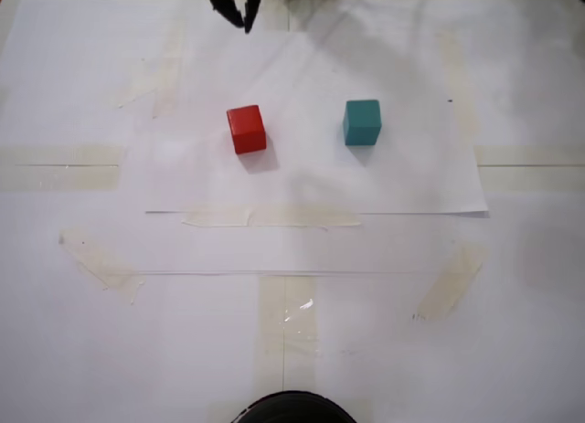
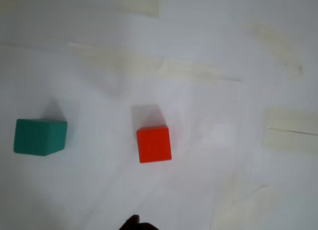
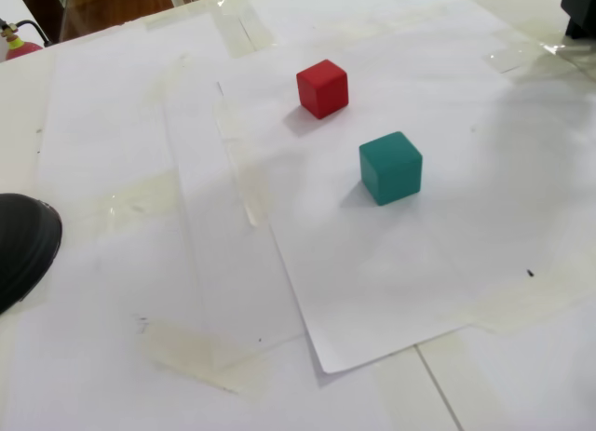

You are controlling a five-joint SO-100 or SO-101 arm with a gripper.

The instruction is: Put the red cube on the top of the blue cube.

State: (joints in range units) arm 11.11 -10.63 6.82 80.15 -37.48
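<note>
The red cube (image 1: pixel 247 129) (image 2: pixel 154 144) (image 3: pixel 323 87) sits on the white paper, to the left of centre in a fixed view. The blue cube (image 1: pixel 362 121) (image 2: pixel 39 136) (image 3: pixel 391 167), teal in colour, stands apart from it on the same sheet. My gripper (image 1: pixel 245 25) hangs at the top edge of a fixed view, above and behind the red cube, touching neither cube. Its black fingers (image 1: pixel 228 7) come together at the tips, with nothing held. Only a dark sliver of the gripper (image 2: pixel 135 223) shows at the bottom of the wrist view.
White paper sheets (image 1: pixel 311 181) taped down with pale tape (image 1: pixel 270 218) cover the table. A black rounded object (image 1: pixel 292 408) (image 3: pixel 20 247) sits at the near edge. A dark part (image 3: pixel 581 10) stands at the top right corner of a fixed view.
</note>
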